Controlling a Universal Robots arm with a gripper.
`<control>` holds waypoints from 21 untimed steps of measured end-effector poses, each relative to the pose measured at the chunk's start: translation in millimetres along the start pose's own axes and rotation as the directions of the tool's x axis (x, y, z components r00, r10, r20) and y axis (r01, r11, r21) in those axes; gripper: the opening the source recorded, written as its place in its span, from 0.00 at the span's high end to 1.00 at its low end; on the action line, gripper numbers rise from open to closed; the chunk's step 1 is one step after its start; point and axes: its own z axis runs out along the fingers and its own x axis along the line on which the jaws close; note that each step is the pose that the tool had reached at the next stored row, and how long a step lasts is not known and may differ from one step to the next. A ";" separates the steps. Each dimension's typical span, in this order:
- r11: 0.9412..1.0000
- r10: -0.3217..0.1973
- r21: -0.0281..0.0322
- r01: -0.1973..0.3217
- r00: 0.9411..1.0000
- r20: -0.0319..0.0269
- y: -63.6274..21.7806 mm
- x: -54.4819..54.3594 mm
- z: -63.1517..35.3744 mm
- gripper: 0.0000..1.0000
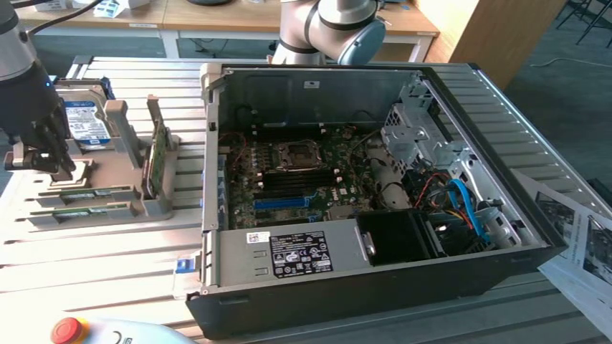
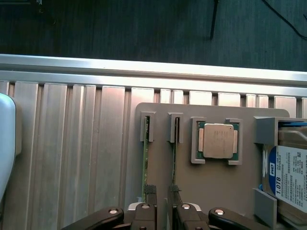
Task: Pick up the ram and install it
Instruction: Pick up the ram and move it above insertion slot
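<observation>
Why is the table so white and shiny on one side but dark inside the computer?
Exterior view: bright light glares off the slatted table toward that view's left, washing it nearly white, while the inside of the computer case looks dimmer, probably shaded by its walls. Wrist view: the table's edge rail gleams, and the floor beyond is very dark.
</observation>
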 end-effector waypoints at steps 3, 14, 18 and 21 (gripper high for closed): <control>1.000 0.000 0.000 0.000 1.000 0.000 0.0 0.0 0.1 0.76; 1.000 0.000 0.000 0.000 1.000 0.000 -0.5 0.1 10.7 0.76; 1.000 0.000 0.000 0.000 1.000 0.000 -0.7 0.2 16.5 0.76; 1.000 0.000 0.000 0.000 1.000 0.000 -0.9 0.2 20.7 0.76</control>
